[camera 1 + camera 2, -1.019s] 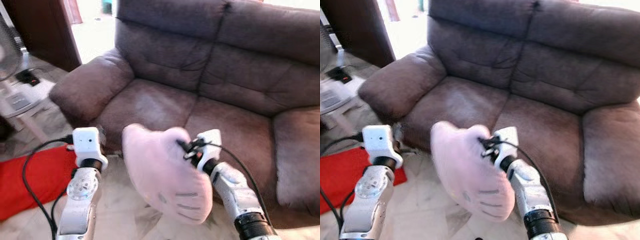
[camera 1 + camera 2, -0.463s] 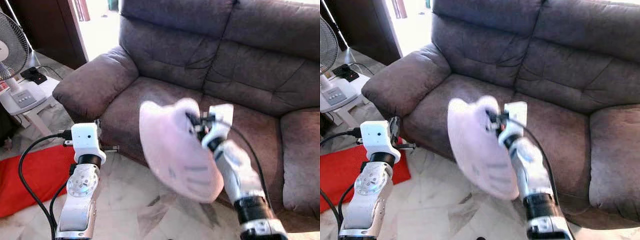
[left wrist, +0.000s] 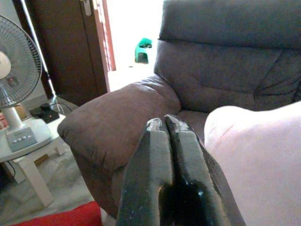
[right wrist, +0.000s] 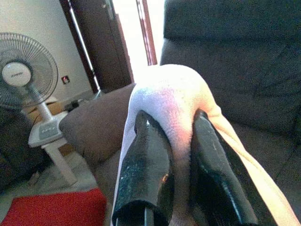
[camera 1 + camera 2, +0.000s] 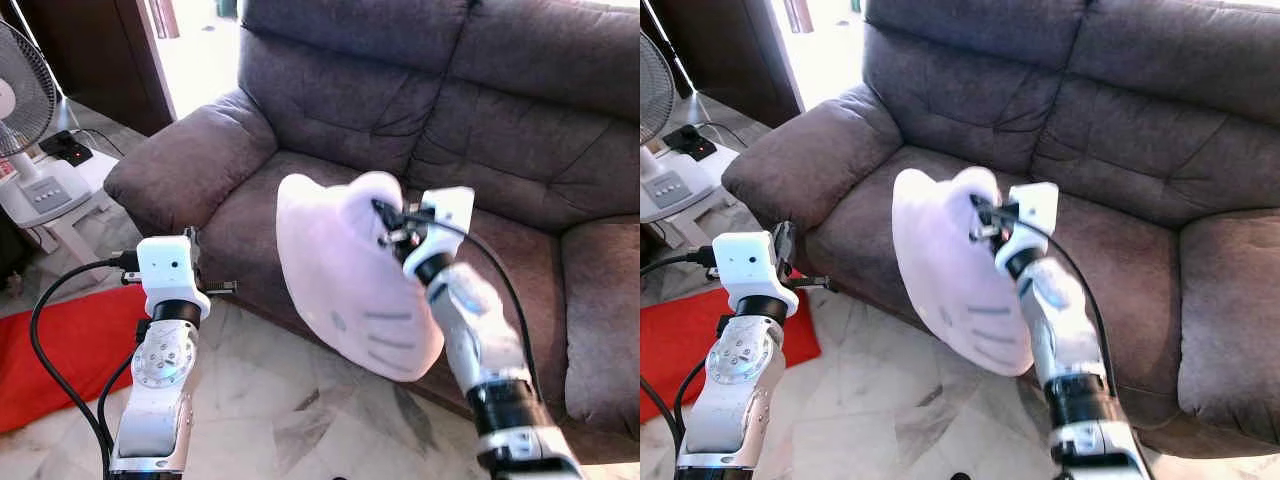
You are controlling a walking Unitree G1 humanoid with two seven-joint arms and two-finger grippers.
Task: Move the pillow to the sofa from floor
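Marble-patterned floor [image 5: 290, 420] runs up to a brown sofa [image 5: 480, 130] filling the far side. At nine o'clock stands a white fan [image 5: 22, 105], with a red mat [image 5: 60, 350] below it at about eight. Next comes the left gripper [image 3: 174, 174], fingers pressed together on nothing, beside the sofa's armrest [image 5: 190, 165]. Dead centre, the pink pillow [image 5: 345, 270] hangs off the ground over the seat's front edge, pinched at its top by the right gripper [image 4: 176, 155] at three o'clock of it.

Home living room, brown sofa [image 5: 480, 120], standing fan [image 5: 22, 110], marble floor [image 5: 290, 420]
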